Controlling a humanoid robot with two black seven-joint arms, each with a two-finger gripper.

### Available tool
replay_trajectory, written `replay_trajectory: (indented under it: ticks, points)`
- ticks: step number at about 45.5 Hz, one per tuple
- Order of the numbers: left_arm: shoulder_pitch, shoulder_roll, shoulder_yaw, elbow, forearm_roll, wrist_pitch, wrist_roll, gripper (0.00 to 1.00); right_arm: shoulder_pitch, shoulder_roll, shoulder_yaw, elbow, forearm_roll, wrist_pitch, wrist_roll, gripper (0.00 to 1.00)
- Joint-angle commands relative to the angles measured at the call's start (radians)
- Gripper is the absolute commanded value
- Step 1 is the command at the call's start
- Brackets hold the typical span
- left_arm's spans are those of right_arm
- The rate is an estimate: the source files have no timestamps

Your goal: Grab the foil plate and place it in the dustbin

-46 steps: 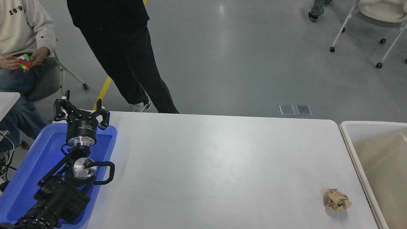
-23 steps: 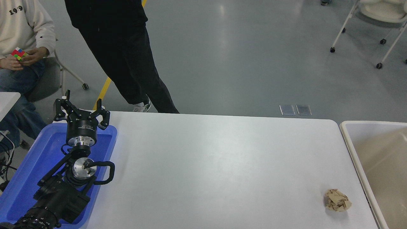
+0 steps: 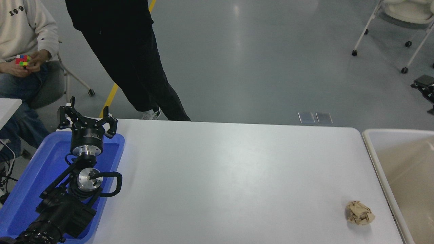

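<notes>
Nothing on the white table (image 3: 237,176) has shifted (no foil plate in view anywhere): left gripper (image 3: 86,118) parked with fingers apart over the blue tray (image 3: 30,189), dustbin (image 3: 374,159) showing only bare tan floor, so whether the job is done cannot be told.

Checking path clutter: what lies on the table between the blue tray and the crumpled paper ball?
Nothing: head view shows bare table between blue tray and paper ball.

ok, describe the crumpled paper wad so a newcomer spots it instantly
Start at the white table and go to its near right corner, beside the beige dustbin. The paper wad lies there alone: a small, crumpled brown ball, the only loose item on the tabletop.
</notes>
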Motion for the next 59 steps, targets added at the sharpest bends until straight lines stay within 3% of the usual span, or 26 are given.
replay_trajectory:
  ticks: [1, 8, 16, 27, 40, 50, 59]
  points:
    - [0.0, 0.001, 0.0, 0.0, 0.0, 0.0, 0.0, 0.99, 0.307, -0.019, -0.345, 0.185, -0.02, -0.048, -0.006, 1.0]
    - [0.0, 0.0, 0.0, 0.0, 0.0, 0.0, 0.0, 0.99, 0.439, 0.047, -0.525, 0.221, 0.026, -0.069, -0.003, 1.0]
    - [0.0, 0.001, 0.0, 0.0, 0.0, 0.0, -0.001, 0.99, 0.739, 0.072, -0.781, 0.503, 0.047, -0.068, 0.0, 1.0]
    - [0.0, 0.001, 0.0, 0.0, 0.0, 0.0, -0.001, 0.99, 0.965, 0.127, -0.929, 0.672, 0.047, -0.022, 0.0, 1.0]
    - [0.0, 0.0, 0.0, 0.0, 0.0, 0.0, -0.001, 0.99, 1.031, 0.25, -0.935, 0.81, 0.049, 0.107, 0.029, 1.0]
    - [0.0, 0.001, 0.0, 0.0, 0.0, 0.0, -0.001, 0.99, 1.076, 0.274, -0.929, 0.849, 0.053, 0.277, 0.03, 1.0]
    - [0.0, 0.0, 0.0, 0.0, 0.0, 0.0, -0.001, 0.99, 1.091, 0.386, -0.883, 0.849, 0.072, 0.363, 0.03, 1.0]
